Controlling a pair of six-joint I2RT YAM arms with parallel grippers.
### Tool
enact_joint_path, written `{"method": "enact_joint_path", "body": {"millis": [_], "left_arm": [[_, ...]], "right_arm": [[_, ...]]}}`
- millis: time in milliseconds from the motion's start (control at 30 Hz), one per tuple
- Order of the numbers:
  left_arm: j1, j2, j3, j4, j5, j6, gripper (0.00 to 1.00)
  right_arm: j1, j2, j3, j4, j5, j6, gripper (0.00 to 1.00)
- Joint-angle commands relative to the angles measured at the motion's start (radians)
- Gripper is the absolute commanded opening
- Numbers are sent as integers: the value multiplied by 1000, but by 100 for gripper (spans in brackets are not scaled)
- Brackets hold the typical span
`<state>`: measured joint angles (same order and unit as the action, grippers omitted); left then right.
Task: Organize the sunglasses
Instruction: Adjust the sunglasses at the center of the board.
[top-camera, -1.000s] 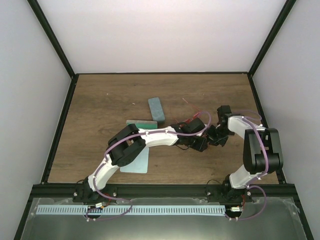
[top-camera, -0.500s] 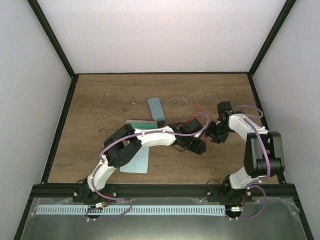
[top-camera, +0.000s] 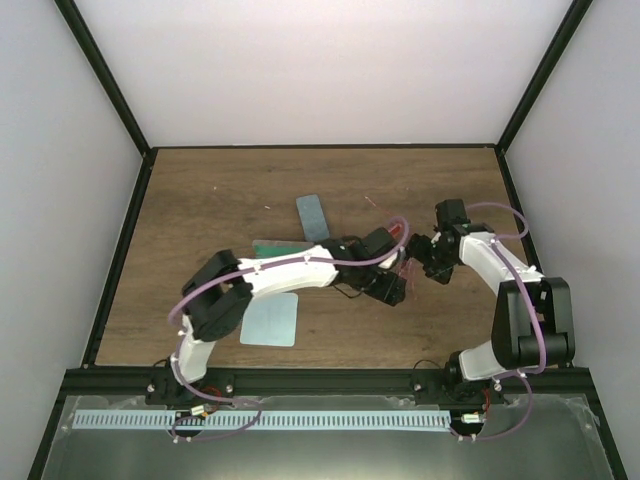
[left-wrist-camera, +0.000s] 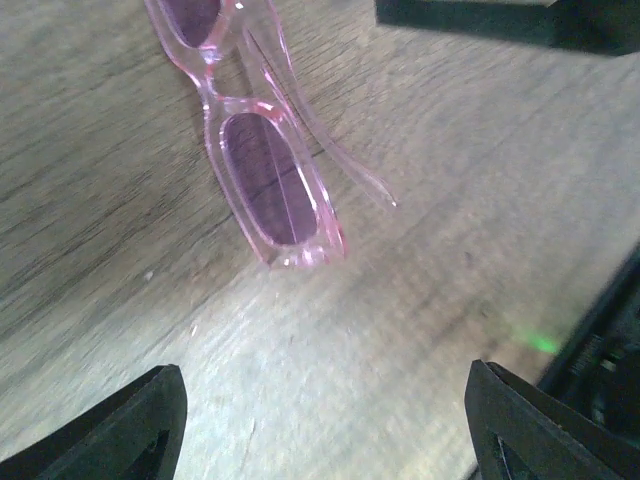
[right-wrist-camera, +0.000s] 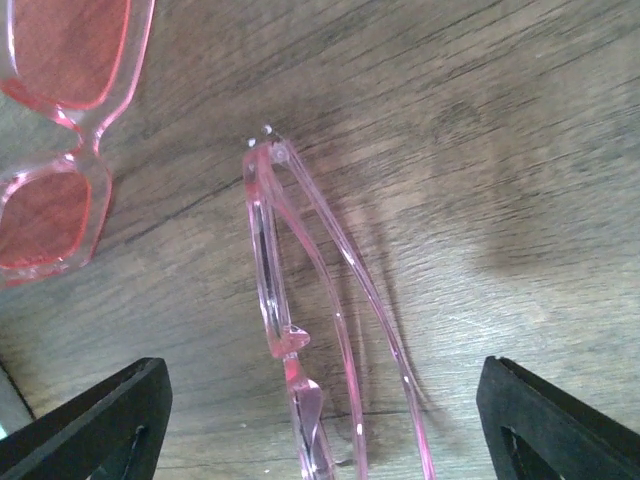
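Translucent pink sunglasses (right-wrist-camera: 290, 330) stand on edge on the wood, folded, running down between the fingers of my right gripper (right-wrist-camera: 325, 425). That gripper is open and its fingers (right-wrist-camera: 100, 420) are apart from the frame. A red-orange pair (right-wrist-camera: 55, 130) lies flat just beyond, at the upper left. In the left wrist view the pink-framed pair with purplish lenses (left-wrist-camera: 270, 170) stands on edge ahead of my left gripper (left-wrist-camera: 325, 430), which is open with only bare wood between its fingers. From above, both grippers (top-camera: 393, 283) (top-camera: 420, 262) meet at the sunglasses (top-camera: 405, 264).
A blue-grey case (top-camera: 313, 216) lies behind the left arm. A green-lined case (top-camera: 278, 244) is partly hidden under that arm. A pale teal cloth (top-camera: 272, 320) lies near the front. Black frame posts border the wooden table (top-camera: 200, 200).
Both grippers have opened. The left arm's elbow has swung left and toward the front. The right wrist has shifted slightly toward the back.
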<state>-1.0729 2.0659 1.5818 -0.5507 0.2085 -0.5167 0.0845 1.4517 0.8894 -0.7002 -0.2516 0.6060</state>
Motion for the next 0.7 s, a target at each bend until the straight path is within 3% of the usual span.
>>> {"method": "enact_joint_path", "body": {"millis": [0, 267, 433, 667], "left_arm": [[60, -166, -132, 63, 63, -50, 79], [149, -350, -363, 117, 40, -96, 78], [152, -371, -405, 120, 19, -100, 78], [174, -390, -430, 128, 13, -101, 78]], "right_arm": [[25, 7, -21, 58, 8, -24, 87], [82, 113, 2, 68, 68, -42, 83], [110, 180, 19, 62, 101, -41, 71], [129, 200, 41, 38, 132, -36, 45]]}}
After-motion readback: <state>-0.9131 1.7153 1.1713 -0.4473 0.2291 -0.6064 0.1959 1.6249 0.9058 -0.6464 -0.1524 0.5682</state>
